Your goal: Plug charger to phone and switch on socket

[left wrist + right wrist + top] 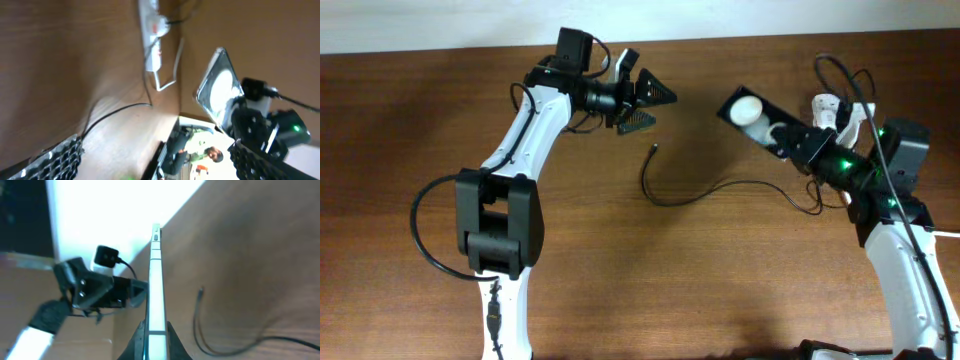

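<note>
My right gripper (788, 140) is shut on the black phone (750, 113) and holds it lifted and tilted at the back right. In the right wrist view the phone (156, 275) stands edge-on between the fingers (155, 342). The charger's thin black cable (705, 190) lies loose on the table, its connector tip (653, 150) free and left of the phone; the tip also shows in the right wrist view (201, 291). My left gripper (644, 105) is open and empty, above and behind the tip. The white socket (152, 35) lies beyond the phone (217, 85), mostly hidden by the right arm in the overhead view (824, 108).
The brown wooden table (420, 150) ends at a white wall along the back. The socket's thick white cord (170, 75) bends beside the strip. The left arm's black cable (425, 235) loops out at the left. A person shows past the table edge (200, 152).
</note>
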Controlling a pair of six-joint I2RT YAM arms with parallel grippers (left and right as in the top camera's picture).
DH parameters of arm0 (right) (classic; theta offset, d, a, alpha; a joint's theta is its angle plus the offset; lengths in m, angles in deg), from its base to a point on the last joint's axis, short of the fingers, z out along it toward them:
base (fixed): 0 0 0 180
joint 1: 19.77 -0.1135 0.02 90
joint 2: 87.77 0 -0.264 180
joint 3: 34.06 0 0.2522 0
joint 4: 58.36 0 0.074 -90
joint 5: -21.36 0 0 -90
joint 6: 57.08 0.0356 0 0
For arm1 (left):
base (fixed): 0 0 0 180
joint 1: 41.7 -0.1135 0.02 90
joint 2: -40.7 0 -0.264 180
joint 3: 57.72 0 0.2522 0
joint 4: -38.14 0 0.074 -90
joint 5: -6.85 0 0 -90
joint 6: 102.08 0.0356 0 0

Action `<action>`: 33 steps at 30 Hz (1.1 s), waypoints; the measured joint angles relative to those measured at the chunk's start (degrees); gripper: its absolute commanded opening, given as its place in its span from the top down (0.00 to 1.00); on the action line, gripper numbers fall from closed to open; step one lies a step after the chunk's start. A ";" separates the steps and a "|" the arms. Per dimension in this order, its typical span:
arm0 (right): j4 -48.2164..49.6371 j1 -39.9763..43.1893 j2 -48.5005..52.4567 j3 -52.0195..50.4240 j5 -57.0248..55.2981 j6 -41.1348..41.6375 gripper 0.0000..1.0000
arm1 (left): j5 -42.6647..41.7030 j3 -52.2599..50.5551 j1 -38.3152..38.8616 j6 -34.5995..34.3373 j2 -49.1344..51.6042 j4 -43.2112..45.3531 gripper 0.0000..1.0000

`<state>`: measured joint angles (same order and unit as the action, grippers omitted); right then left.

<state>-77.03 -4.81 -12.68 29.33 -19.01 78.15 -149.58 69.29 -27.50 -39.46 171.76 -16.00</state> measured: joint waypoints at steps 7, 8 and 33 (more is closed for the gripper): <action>11.82 -6.10 -0.09 -0.11 -4.81 14.69 0.96 | -9.29 -0.17 0.11 -3.89 0.00 11.47 0.01; 13.79 -7.78 -0.15 -0.13 -6.36 16.00 0.96 | -9.66 -0.26 0.11 -6.08 0.00 13.70 0.01; 27.69 -29.29 7.82 -0.17 -41.68 47.52 0.96 | -1.84 -0.33 3.96 -44.44 0.00 39.78 0.48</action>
<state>-49.34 -34.10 -4.85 29.15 -60.69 125.67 -151.42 68.96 -23.55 -83.89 171.76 23.78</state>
